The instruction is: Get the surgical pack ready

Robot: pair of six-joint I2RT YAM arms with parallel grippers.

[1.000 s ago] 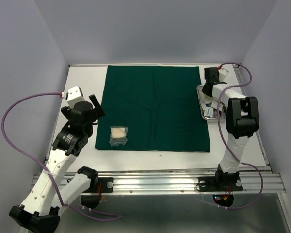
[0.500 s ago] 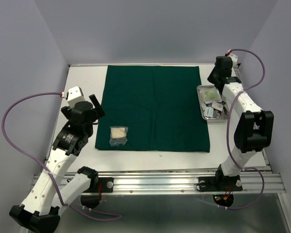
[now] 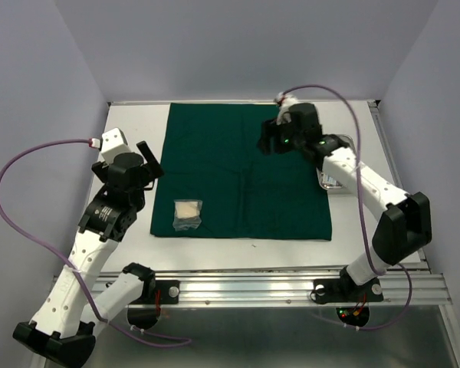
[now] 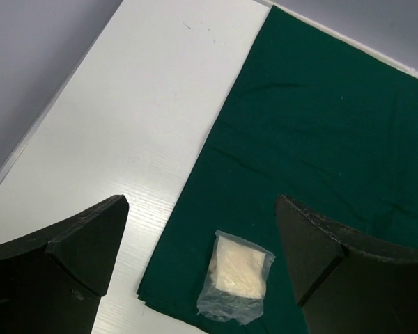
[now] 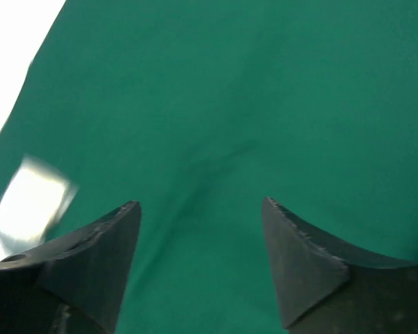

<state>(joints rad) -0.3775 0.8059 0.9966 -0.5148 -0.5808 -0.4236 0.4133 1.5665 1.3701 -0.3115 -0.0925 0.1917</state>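
The dark green drape [image 3: 241,169] lies flat across the middle of the table. One white gauze packet [image 3: 188,213] rests on the drape's near left corner; it also shows in the left wrist view [image 4: 237,275] and, blurred, in the right wrist view [image 5: 31,198]. My right gripper [image 3: 265,146] hovers over the drape's far right part, open, with only green cloth [image 5: 216,104] between its fingers [image 5: 201,202]. At the drape's left edge my left gripper [image 3: 152,162] is held wide open and empty [image 4: 202,202], above and short of the packet. The steel tray [image 3: 331,185] is mostly hidden behind the right arm.
White tabletop [image 3: 130,130] borders the drape on the left. A raised metal rail [image 3: 253,280] runs along the near edge. Purple cables loop from both wrists. Lavender walls close in the table on three sides.
My right arm has swung left from the tray to over the drape, and its jaws went from shut to open. The left arm shifted slightly and stayed open.
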